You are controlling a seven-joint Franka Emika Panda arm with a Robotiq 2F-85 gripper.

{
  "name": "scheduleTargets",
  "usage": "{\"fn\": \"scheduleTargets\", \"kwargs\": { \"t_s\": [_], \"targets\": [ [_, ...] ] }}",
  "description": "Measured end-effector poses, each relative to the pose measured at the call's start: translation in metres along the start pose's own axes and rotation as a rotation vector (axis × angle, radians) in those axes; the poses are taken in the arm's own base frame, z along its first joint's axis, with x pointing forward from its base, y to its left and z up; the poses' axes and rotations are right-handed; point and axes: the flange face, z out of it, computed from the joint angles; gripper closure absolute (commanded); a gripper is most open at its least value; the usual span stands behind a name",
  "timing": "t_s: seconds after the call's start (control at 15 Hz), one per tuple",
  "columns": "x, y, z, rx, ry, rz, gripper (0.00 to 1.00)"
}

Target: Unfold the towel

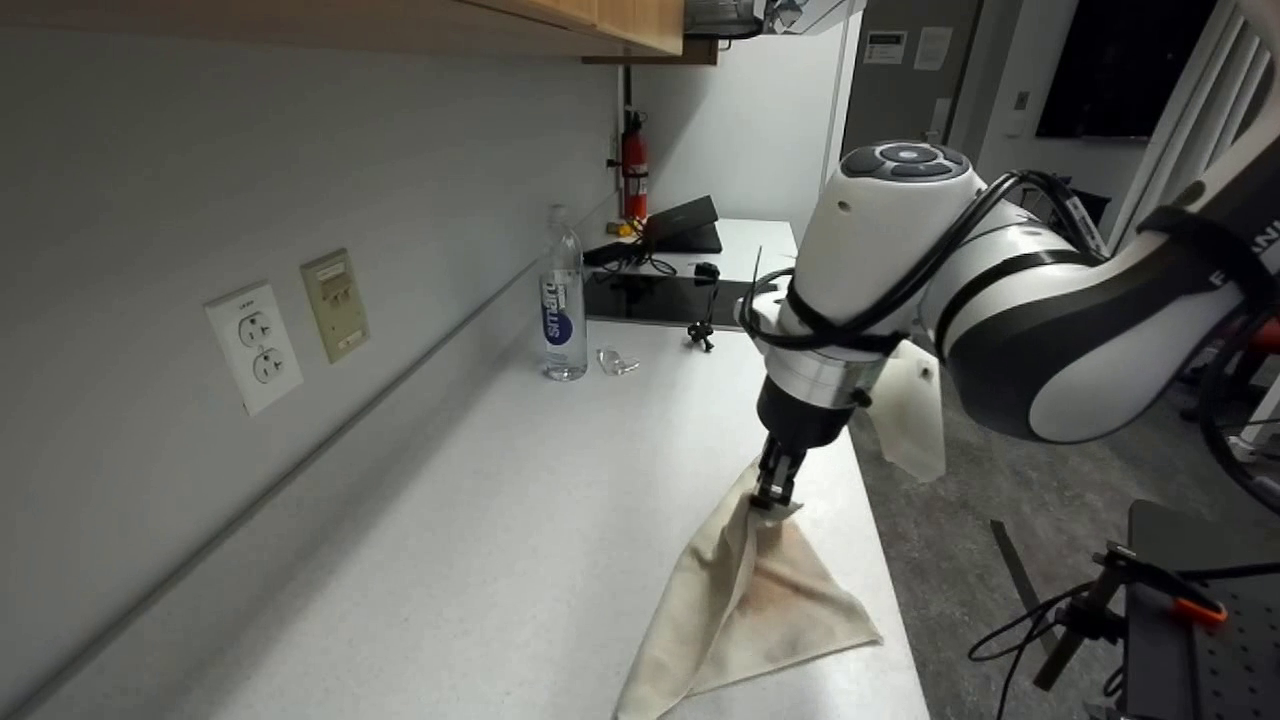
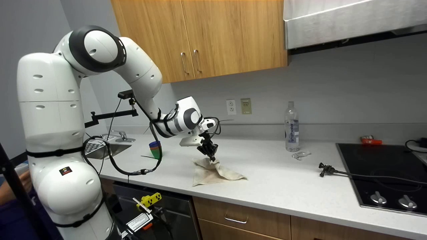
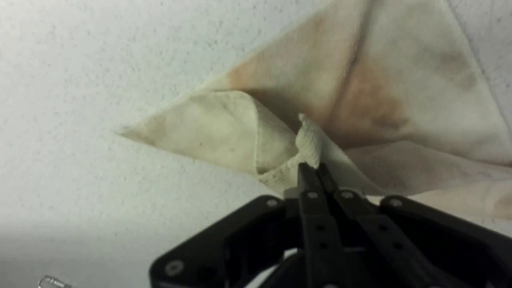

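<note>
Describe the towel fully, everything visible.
The towel is a cream, thin-looking fabric with hem-like edges and blotchy orange-brown stains. It is only partly spread: creased and folded over itself, with a section raised where the closed tool pinches a bit of it. Much of the rest lies on the white counter, near the front edge. Nothing else is seen touching it.

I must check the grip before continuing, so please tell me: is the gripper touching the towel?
Touching. The wrist view shows it: the gripper is closed, with a raised fold of the towel pinched at its tips.
</note>
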Motion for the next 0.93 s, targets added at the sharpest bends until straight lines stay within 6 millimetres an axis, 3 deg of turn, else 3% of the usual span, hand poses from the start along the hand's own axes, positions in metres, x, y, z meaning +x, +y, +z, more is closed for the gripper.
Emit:
{"fn": "scheduleTargets", "kwargs": {
  "t_s": [0.33,0.93],
  "targets": [
    [0.042,-0.006,-0.007,-0.07,0.092,0.014,0.99],
    [0.099,0.001,0.039,-0.178,0.159,0.094,0.99]
  ]
}}
